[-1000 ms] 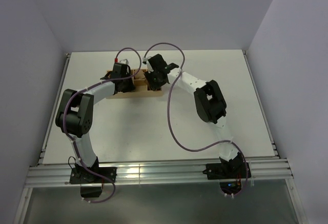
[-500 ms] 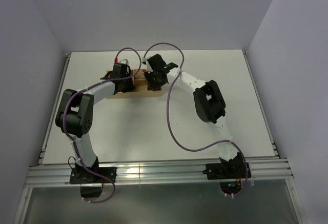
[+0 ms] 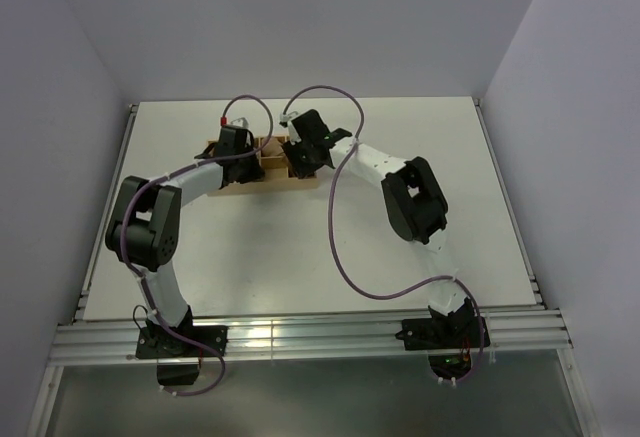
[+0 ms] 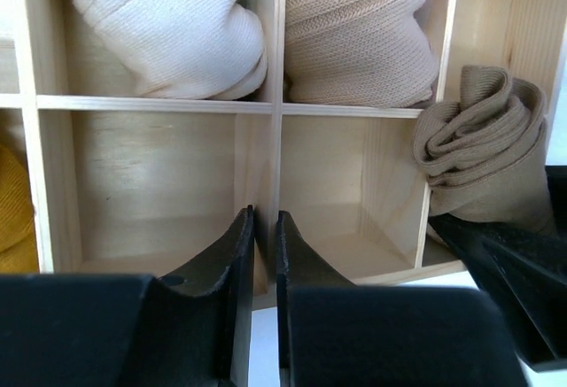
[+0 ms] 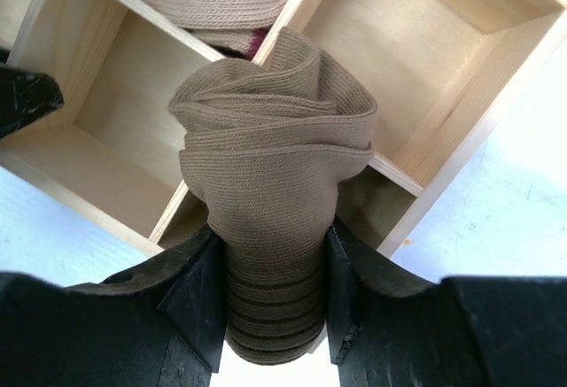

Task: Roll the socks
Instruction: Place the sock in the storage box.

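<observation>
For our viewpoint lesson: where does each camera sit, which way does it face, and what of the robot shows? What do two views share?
Top external: above, behind the bases, looking down on the table; left arm and right arm show whole, reaching the wooden box.
Left wrist: on the left arm, facing into the box's compartments; left gripper fingers nearly together.
Right wrist: on the right arm, facing the box; right gripper is part open around the olive-brown sock.
Shared: both wrist views show that rolled sock and box.
</observation>
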Tool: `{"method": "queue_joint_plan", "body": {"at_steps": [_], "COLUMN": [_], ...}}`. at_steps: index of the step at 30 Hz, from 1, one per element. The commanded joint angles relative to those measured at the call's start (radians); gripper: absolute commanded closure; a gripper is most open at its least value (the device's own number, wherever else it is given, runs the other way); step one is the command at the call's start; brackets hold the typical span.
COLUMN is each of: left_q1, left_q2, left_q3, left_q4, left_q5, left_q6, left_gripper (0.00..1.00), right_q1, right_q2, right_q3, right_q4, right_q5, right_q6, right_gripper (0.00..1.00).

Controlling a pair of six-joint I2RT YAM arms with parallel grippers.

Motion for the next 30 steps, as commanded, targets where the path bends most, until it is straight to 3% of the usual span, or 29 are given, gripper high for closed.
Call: {"method": "queue_joint_plan", "body": {"at_steps": [1, 11, 14, 19, 30], "left_q1": [-0.008, -0.005, -0.005, -0.032, -0.069], "left_q2": [-0.092, -0.241, -0.214, -0.074, 0.012], "left_q3": [-0.04, -0.051, -0.02, 0.034, 0.067], "left_q4": [0.016, 0.07, 0.085, 0.146, 0.179], "left_q5": [0.08, 0.003, 0.046, 0.097, 0.114], "left_q6": [-0.107, -0.208, -0.216, -0.222, -0.208], "left_gripper": [0.85, 0.36, 0.38, 0.51, 0.53], "right_q1": [-0.015, -0.021, -0.021, -0.026, -0.03], "right_q2": [-0.023, -0.024, -0.037, -0.057, -0.052], "right_q3": [-0.048, -0.074, -0.094, -0.121, -0.134], "right_q4": [-0.051, -0.013, 0.015, 0.044, 0.062], "right_q5": [0.026, 0.001, -0.012, -0.037, -0.06], "right_q6": [-0.001, -0.001, -0.001, -0.001, 0.03], "right_gripper": [0.53, 0.53, 0.53, 0.53, 0.53]}}
